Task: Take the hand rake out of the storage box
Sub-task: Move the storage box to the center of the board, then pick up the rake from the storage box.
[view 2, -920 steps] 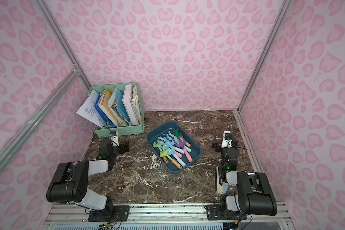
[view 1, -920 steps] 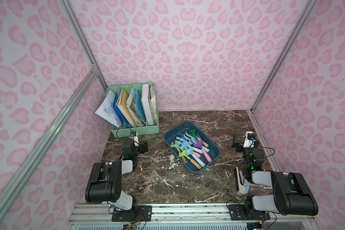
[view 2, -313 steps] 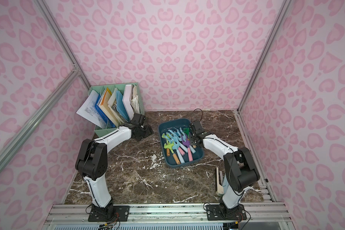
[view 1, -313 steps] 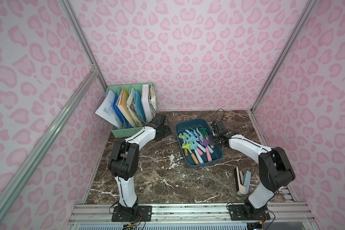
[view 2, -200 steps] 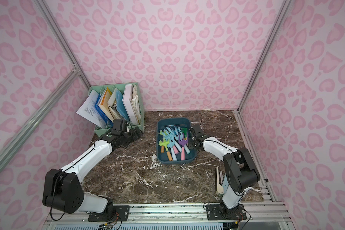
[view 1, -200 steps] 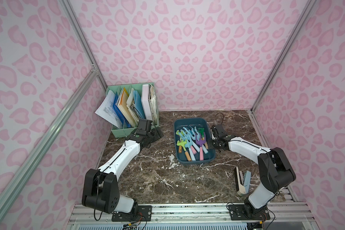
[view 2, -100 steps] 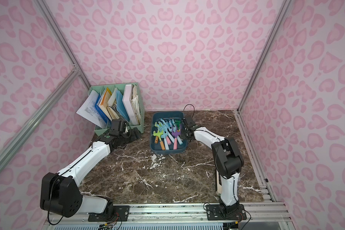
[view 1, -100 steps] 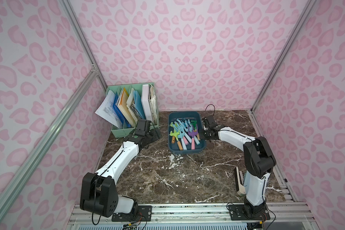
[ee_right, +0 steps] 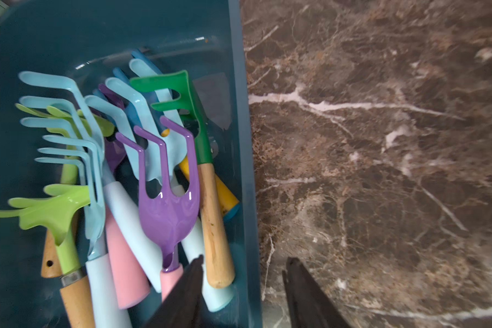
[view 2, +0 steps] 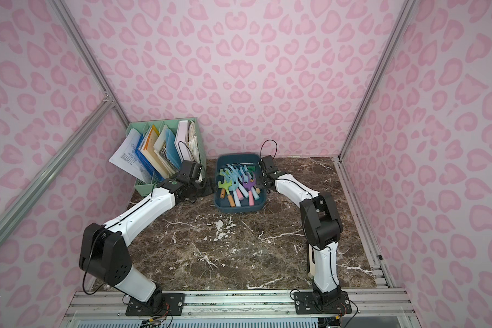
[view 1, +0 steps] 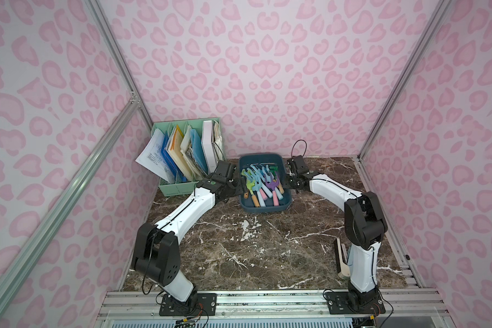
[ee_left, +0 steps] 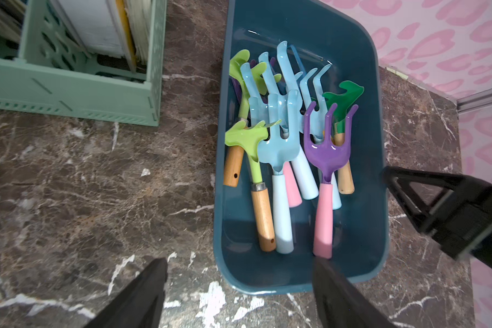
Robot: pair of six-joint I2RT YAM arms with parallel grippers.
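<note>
Nothing is out yet: every hand rake point(view 1: 260, 184) lies piled in the storage box point(view 1: 264, 209) at the back of the tabletop point(view 1: 253, 250). The left hand point(ee_left: 239, 261), spread apart, straddles one side wall. The right hand point(ee_right: 246, 258), also apart, straddles the opposite wall. Neither grips anything.

This looks like a robot test cell in a lab, not a home. Pink leopard-print wall panels point(view 1: 253, 71) in silver aluminium frame bars point(view 1: 68, 196) box in a dark brown marble-look tabletop point(view 1: 253, 255). A white-and-black left robot arm point(view 1: 182, 215) and right robot arm point(view 1: 333, 193) stand bolted to a slotted metal rail point(view 1: 267, 301) along the frame's bottom edge.
</note>
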